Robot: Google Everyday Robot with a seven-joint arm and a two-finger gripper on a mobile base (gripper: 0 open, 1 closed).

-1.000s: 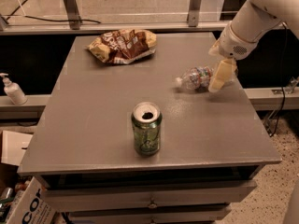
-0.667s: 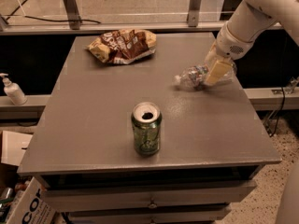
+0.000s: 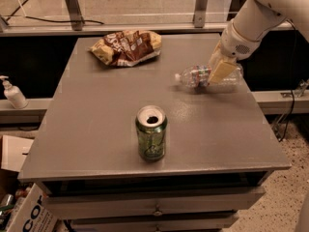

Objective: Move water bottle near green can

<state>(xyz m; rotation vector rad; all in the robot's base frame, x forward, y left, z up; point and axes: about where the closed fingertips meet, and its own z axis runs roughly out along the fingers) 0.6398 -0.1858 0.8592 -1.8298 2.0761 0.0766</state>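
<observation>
Near the right edge of the tabletop [image 3: 96, 110] the gripper [image 3: 221, 71] sits over the water bottle [image 3: 195, 75] lying sideways, fingers closing around it, likely to carry it toward the green can [image 3: 151, 133] near the front edge.

Grey table [image 3: 96, 124]: chip bag [image 3: 126, 47], upright green can [image 3: 151, 133], sideways water bottle [image 3: 195, 76] beneath the end effector [image 3: 222, 70].
</observation>
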